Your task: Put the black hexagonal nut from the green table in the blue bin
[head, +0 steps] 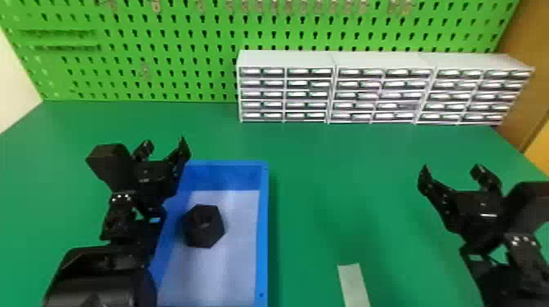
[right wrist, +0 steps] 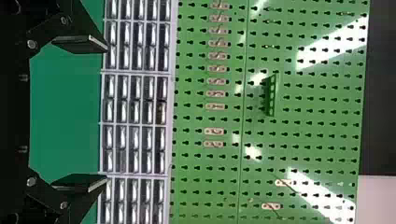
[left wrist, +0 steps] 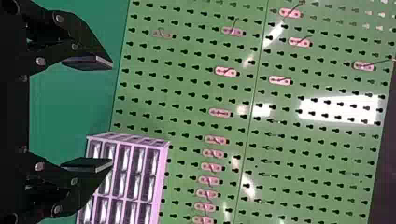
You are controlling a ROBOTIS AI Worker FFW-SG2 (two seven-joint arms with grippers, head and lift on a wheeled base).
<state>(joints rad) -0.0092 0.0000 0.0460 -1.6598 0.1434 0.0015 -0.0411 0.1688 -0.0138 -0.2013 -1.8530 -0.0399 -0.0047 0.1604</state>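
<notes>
Resting inside the blue bin in the head view, the black hexagonal nut is lying nearer the left wall than the right, so the placing is looking complete. From the left gripper, at the bin's far left corner, it is lying back toward the robot and a little to the right. The left arm is clearly the nearer; the right gripper is hanging well apart, across the green table. The nut is showing no clear long axis: its six-sided outline is looking about as broad as it is long, with a dark hollow facing up. The coming move is probably calling only for the left arm to back off without brushing the wall. That arm is hiding part of the bin's left side, the bottom edge is cutting off the near end, and the nut's underside is staying out of sight.

In the left wrist view, the left gripper's fingers are standing apart, holding nothing, with a drawer cabinet and the pegboard lying beyond.

In the right wrist view, the right gripper's fingers are also standing apart and empty, pointing toward more drawers.
</notes>
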